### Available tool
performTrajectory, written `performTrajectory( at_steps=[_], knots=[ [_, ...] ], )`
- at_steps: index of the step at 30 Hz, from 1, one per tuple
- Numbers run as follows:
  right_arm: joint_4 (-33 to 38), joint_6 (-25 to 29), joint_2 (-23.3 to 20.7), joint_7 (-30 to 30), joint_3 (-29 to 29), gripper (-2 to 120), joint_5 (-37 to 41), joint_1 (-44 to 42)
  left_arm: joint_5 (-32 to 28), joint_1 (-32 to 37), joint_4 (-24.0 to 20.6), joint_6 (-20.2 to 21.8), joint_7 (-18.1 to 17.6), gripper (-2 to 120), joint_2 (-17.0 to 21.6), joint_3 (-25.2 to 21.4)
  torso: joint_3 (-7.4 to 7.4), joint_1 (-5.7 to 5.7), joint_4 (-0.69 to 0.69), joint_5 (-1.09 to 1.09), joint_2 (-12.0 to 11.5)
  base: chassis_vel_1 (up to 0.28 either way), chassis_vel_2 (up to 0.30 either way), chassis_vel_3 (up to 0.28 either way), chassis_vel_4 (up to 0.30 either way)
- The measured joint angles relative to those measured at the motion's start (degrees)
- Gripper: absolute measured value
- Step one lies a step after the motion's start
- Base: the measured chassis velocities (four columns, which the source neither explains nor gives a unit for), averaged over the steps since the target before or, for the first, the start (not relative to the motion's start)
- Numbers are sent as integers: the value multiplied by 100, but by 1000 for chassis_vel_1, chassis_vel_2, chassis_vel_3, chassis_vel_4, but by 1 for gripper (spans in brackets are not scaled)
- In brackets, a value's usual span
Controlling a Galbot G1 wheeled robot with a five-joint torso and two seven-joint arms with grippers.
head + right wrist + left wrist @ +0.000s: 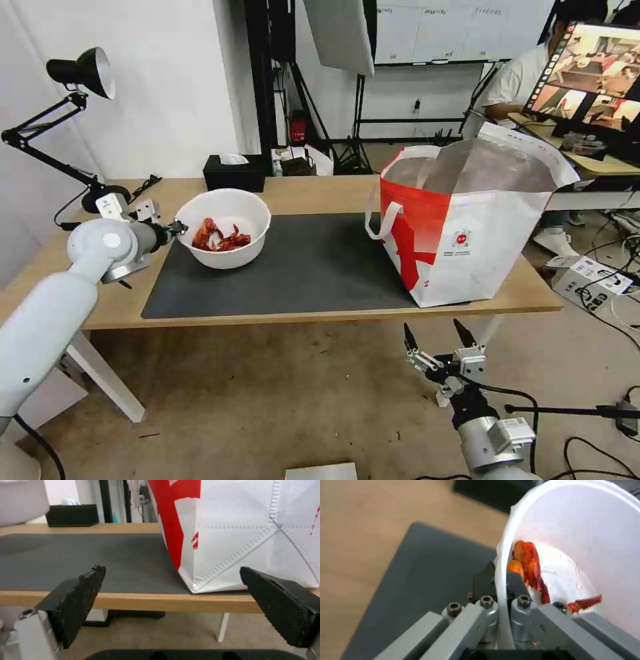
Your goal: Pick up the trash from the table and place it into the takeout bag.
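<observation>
While the head view places the left gripper at the near-left rim of the white bowl, only the left wrist view reveals the grip itself: the bowl's thin wall runs between the two fingers, one outside and one inside, pinched tight. That same close view shows red food scraps lying just past the inner finger, stuck against the bowl's inside. From the head camera the bowl is held in the air above the left end of the dark grey mat on the table, with a black tissue box behind it near the far edge.

The takeout bag stands upright at the right end of the mat, its foil-lined mouth open, well apart from the bowl. The right gripper is held out beyond the table's front edge, in front of the bag, jaws spread wide. Its wrist view looks level across the tabletop edge, catching the bag's lower corner between the open fingers.
</observation>
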Motion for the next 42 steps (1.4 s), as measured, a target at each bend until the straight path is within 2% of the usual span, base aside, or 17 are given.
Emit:
performTrajectory(
  at_steps=[3, 9, 13, 16, 20, 22, 23, 26, 27, 30, 31, 36, 39, 42],
  knots=[
    [0, 0, 0, 0, 0, 100, 0, -1, 8, -218, -101, -69, 31, 0, -33, 125, 0, 0, 0, 1, 0, 0, 0, 0, 0],
    [0, 0, 0, 0, 0, 100, 0, 0, 139, -740, -263, -278, 313, 0, -211, 500, 0, 0, -1, 1, 0, 0, 0, 0, 0],
    [0, 0, 0, 0, 0, 100, 0, 0, 188, -1165, -332, -392, 360, 0, -391, 866, 0, 0, -1, 1, 0, 0, 0, 0, 0],
    [0, 0, 0, 0, 0, 100, 0, 0, 187, -1601, -312, -458, 396, 0, -641, 1305, 0, 0, -1, 1, 0, 0, 0, 0, 0],
    [0, 0, 0, 0, 0, 100, 0, 0, 164, -1839, -290, -516, 421, 0, -837, 1512, 0, 0, -2, 2, 0, 0, 0, 0, 0],
    [0, 0, 0, 0, -1, 100, 0, 0, 134, -2138, -224, -562, 343, 0, -1091, 1731, 1, 0, 0, 0, -1, 0, 0, 0, 0],
    [0, 0, 0, 0, -1, 100, 0, 0, 134, -2138, -224, -562, 343, 0, -1091, 1731, 1, 0, 0, 0, -1, 0, 0, 0, 0],
    [0, 0, 0, 0, 0, 100, 0, 0, 66, -2708, 43, -631, 182, 0, -1546, 2003, 0, 0, -1, 2, 0, 0, 0, 0, 0],
    [0, 0, 0, 0, 0, 100, 0, 0, 66, -2708, 43, -631, 182, 0, -1546, 2003, 0, 0, -1, 2, 0, 0, 0, 0, 0],
    [0, 0, 0, 0, 0, 100, 0, 0, 53, -3088, 314, -690, 88, 0, -1996, 2093, 0, 0, -2, 2, -1, 0, 0, 0, 0],
    [0, 0, 0, 0, 0, 100, 0, 0, 53, -3088, 314, -690, 88, 0, -1996, 2093, 0, 0, -2, 2, -1, 0, 0, 0, 0],
    [0, 0, 0, 0, 0, 100, 0, 0, 99, -3399, 740, -730, -78, 0, -2655, 2104, 0, 0, 1, 1, -1, 0, 0, 0, 0],
    [0, 0, 0, 0, 0, 100, 0, 0, 429, -3462, 1014, -891, -232, 0, -3222, 2260, 0, 0, -2, 3, -1, 0, 0, 0, 0],
    [0, 0, 0, 0, 0, 100, 0, 0, 646, -3454, 1134, -960, -296, 0, -3447, 2344, 0, 0, -2, 3, -1, 0, 0, 0, 0]
  ],
)
